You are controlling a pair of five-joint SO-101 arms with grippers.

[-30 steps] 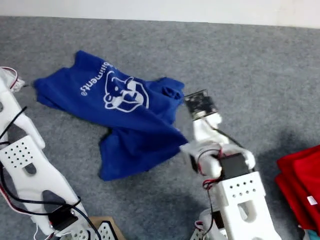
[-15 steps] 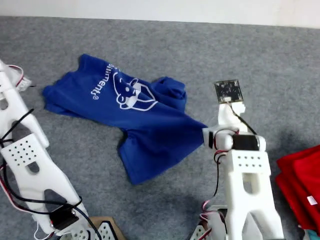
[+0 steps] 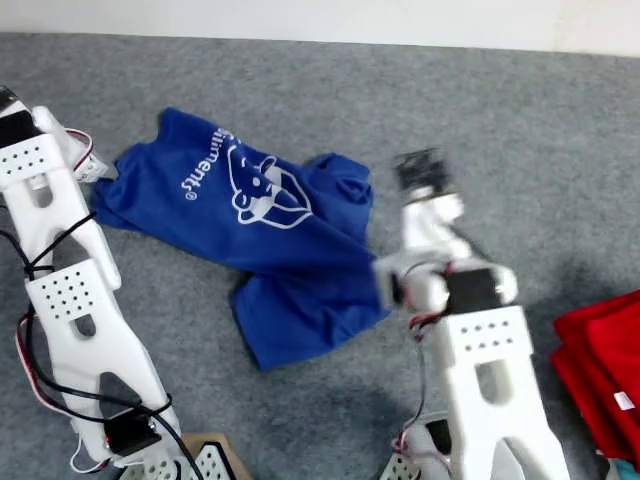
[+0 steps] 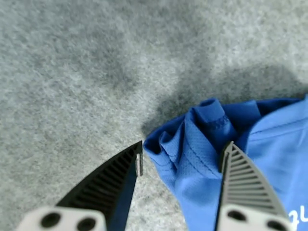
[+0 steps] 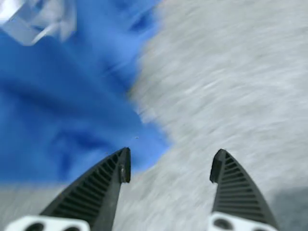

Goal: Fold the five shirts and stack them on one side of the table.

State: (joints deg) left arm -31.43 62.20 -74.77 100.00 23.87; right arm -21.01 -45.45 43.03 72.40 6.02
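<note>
The blue shirt (image 3: 290, 250) lies crumpled and unfolded on the grey table (image 3: 540, 130), white print facing up, roughly between the two arms. The left gripper (image 4: 183, 159) is spread wide. One finger (image 4: 115, 178) is over bare table and the other (image 4: 240, 183) is over blue cloth, with a bunched, hemmed corner of the shirt (a sleeve, by the look of it) lying between them. Whether the tips touch the cloth cannot be told. In the high view the left arm (image 3: 60, 300) stands at the shirt's left end. The right gripper (image 5: 171, 166) is likewise parted and holds nothing. Below it the shirt's edge meets the table, so that one finger (image 5: 103, 185) sits at the blue fabric's border and the other (image 5: 236, 185) over grey. In the high view the right arm (image 3: 480, 350) stands just beside the shirt's lower right corner. A folded red stack (image 3: 600, 370) sits at the table's right edge, well apart from the blue shirt
</note>
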